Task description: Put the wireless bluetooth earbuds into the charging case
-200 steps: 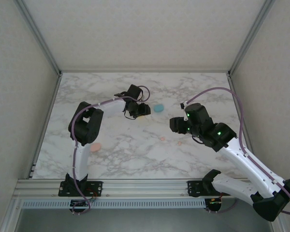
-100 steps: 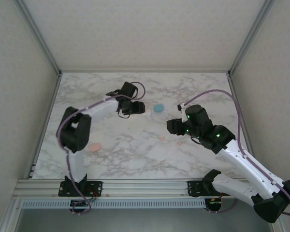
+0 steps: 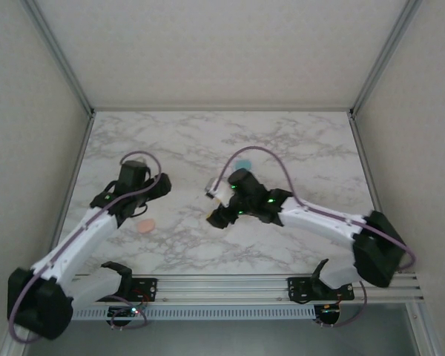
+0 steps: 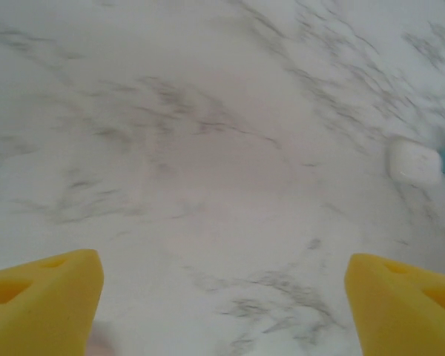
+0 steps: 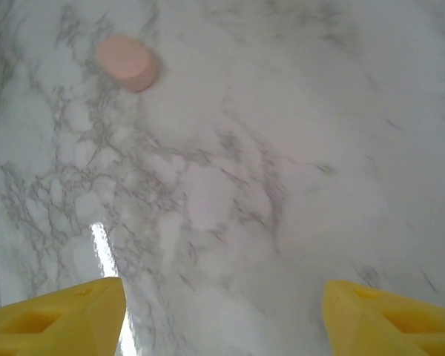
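- The pink case [image 3: 144, 225] lies on the marble table [image 3: 297, 141], toward the near left. Everything below is placed from it.
- The left gripper [image 3: 153, 187] hangs just beyond the pink case, on its far side. Its yellow fingers [image 4: 41, 297] are spread wide with bare marble between them, pinching nothing.
- The right gripper [image 3: 217, 214] sits to the right of the pink case, apart from it, and its wrist view looks across at that case. Its fingers [image 5: 55, 319] are likewise spread and empty.
- The teal case [image 3: 242, 165] is well to the right of the pink case and farther back. A small white lump [image 4: 414, 162] lies just beside it, perhaps touching (what it is I cannot tell).
- Where the buds lie I cannot tell; they are too small to pick out here.
- Step in hand, as I judge it: with both claws empty, a bud must be found and picked up before any can be seated. The task looks barely begun.
- To do it well:
  - Come straight down with one finger on each side of the bud.
  - Close slowly so the pebble does not squirt away.
  - Match the bud's colour to the case.
  - Let the other claw steady the pink case so it does not slide under the push.
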Controlling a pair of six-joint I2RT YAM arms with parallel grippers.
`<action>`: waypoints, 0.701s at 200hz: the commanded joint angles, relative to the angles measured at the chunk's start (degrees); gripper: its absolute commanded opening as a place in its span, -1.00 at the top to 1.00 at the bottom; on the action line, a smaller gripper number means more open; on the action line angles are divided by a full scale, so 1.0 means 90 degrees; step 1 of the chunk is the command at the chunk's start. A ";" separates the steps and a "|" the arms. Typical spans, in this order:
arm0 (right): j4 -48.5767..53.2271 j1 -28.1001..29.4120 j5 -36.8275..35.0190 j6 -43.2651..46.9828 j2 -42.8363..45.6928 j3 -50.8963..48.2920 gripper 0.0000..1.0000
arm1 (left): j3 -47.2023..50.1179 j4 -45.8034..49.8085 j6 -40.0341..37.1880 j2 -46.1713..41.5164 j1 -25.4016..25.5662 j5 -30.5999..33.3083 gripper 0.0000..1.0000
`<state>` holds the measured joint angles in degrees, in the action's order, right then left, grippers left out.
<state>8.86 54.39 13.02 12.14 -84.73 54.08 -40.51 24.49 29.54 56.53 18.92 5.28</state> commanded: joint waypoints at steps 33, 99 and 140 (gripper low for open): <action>-0.0970 0.0545 0.1018 0.1892 -0.2120 0.1528 -0.42 | 0.0035 0.1119 0.0431 -0.0851 -0.1514 0.0047 -0.91; -0.0885 0.0886 0.1841 0.2373 -0.4178 0.3295 -0.43 | 0.0026 0.1175 0.0364 -0.0774 -0.3483 -0.1280 -1.00; -0.0129 0.1004 0.1843 0.2721 -0.5029 0.4373 -0.45 | -0.0227 0.1379 0.0088 -0.0774 -0.3562 -0.1197 -1.00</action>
<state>3.73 62.81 27.73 33.52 -126.48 88.33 -40.12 34.59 32.16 49.67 -12.60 -4.05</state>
